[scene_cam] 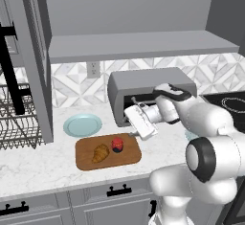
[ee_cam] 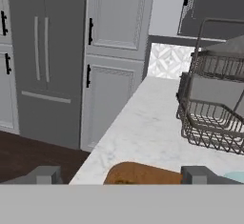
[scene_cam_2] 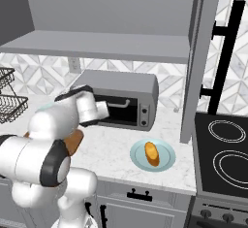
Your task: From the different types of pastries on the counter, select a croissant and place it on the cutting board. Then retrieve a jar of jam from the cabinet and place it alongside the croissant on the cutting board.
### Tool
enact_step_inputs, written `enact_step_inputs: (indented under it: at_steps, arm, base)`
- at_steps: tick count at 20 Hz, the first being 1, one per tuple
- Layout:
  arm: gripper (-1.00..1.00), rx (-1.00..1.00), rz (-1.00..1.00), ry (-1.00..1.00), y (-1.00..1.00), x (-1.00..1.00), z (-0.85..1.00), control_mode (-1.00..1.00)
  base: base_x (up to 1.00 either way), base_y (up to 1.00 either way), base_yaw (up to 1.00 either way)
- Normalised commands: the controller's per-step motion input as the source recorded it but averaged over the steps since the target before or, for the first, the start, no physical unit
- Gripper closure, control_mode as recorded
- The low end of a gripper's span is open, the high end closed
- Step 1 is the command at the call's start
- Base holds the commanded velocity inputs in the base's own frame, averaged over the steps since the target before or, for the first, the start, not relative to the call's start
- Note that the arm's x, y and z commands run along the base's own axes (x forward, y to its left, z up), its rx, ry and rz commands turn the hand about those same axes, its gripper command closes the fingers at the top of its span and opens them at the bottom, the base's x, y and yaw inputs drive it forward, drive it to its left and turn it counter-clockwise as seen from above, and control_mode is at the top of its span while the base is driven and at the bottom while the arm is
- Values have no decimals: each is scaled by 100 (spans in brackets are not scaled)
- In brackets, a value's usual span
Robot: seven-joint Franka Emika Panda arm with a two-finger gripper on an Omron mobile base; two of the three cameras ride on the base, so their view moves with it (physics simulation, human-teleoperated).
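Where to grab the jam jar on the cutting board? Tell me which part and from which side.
Grip the jar of jam around its red lid or upper body, coming straight down from above. It stands upright on the cutting board, with the croissant close beside it, so a sideways approach likely bumps the pastry.

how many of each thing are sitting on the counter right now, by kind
pastries: 2 (croissant, longer orange-yellow pastry)
light blue plates: 2 ()
cutting board: 1
jar of jam: 1
toaster oven: 1
wire rack: 1
total: 8
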Motion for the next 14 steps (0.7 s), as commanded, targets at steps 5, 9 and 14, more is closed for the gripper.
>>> enact_step_inputs:
  at_steps: [5,9,14]
  arm:
    - [-100,-5,0,0,0,-49,82,-100]
    - [-100,-6,0,0,0,-45,79,-100]
    - [-100,-3,0,0,0,-33,49,-100]
  base:
    - [0,0,0]
    - [0,0,0]
    - [0,0,0]
